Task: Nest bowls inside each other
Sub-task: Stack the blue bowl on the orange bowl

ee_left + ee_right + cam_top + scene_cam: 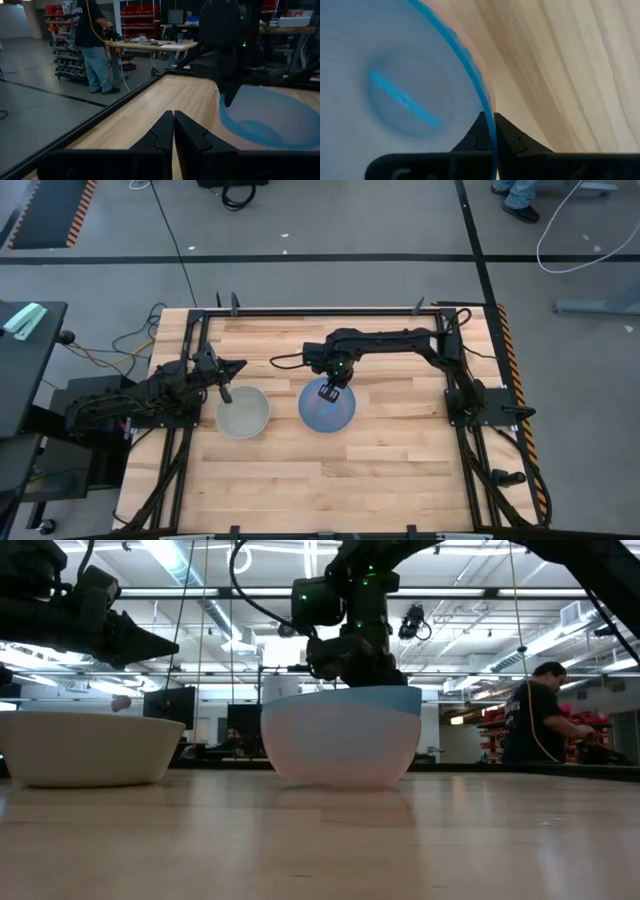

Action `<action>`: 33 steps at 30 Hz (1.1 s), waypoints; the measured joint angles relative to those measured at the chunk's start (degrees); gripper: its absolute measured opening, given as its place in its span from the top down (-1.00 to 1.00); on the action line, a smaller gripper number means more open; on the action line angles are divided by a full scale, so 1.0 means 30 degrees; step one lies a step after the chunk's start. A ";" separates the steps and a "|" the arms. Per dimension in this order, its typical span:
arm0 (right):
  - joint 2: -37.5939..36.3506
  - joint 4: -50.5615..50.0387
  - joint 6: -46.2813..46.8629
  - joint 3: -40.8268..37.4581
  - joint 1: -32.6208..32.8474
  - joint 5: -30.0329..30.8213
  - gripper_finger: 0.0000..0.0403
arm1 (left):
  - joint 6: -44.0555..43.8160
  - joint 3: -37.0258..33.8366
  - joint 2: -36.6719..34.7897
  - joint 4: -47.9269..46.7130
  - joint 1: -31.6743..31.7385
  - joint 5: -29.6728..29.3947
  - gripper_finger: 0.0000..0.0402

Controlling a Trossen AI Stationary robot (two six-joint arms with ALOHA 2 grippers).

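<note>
Two bowls look nested already, blue bowl [327, 409] in salmon one, mid-table | right claw [330, 388] pinches blue rim | white bowl [243, 412] left over, beside closed left claw [226, 395]

1. My right arm reaches in from the table's three o'clock side, elbow bent up toward twelve, wrist turned straight down near the table's centre.
2. My right gripper [330, 391] points downward, fingers [507, 140] pinched on the thin rim of the blue bowl [327, 408] at its twelve o'clock edge, one finger inside, one outside.
3. My left arm lies low along the nine o'clock side, forearm stretched toward three.
4. My left gripper [224, 392] hangs in the air, fingers [162, 135] pressed together with nothing between them.
</note>
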 joint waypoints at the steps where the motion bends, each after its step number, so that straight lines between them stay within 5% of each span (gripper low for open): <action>1: -0.0075 0.0015 0.0004 -0.0160 -0.0051 -0.0012 0.99 | 0.0000 0.0000 0.0000 -0.0122 0.0000 0.0003 0.91; 33: -0.0640 0.0539 0.1412 -0.1039 0.0484 -0.0216 0.59 | -0.0007 0.0000 0.0000 -0.0144 0.0000 0.0001 0.87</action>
